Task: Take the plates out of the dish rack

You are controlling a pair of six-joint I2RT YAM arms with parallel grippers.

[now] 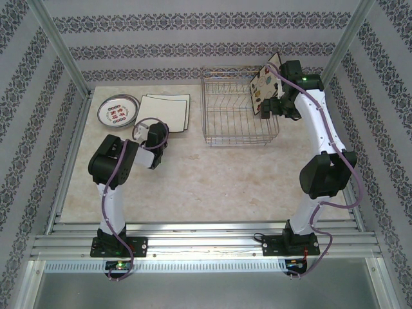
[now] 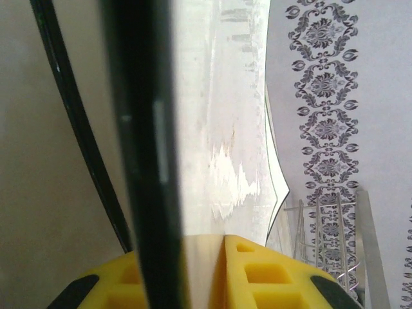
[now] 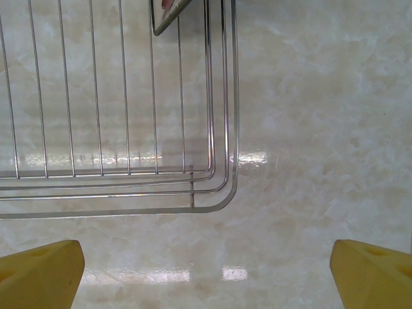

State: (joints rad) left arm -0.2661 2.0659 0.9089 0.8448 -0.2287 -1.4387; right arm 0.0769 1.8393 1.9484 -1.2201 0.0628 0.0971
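Hovering unclenched beside the silver wire dish rack (image 1: 235,122), the right hand (image 3: 206,273) is risking toppling the square cream flowered plate (image 1: 266,82) leaning at its right end; the left hand (image 2: 196,280) is straddling a dark-rimmed plate (image 2: 219,129), grip unclear.

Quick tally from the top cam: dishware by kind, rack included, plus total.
round white plate: 1 in view; cannot tell if more are stacked beneath
square cream plates: 3, two lying flat on the table, one upright in the rack
dish rack: 1
Total: 5
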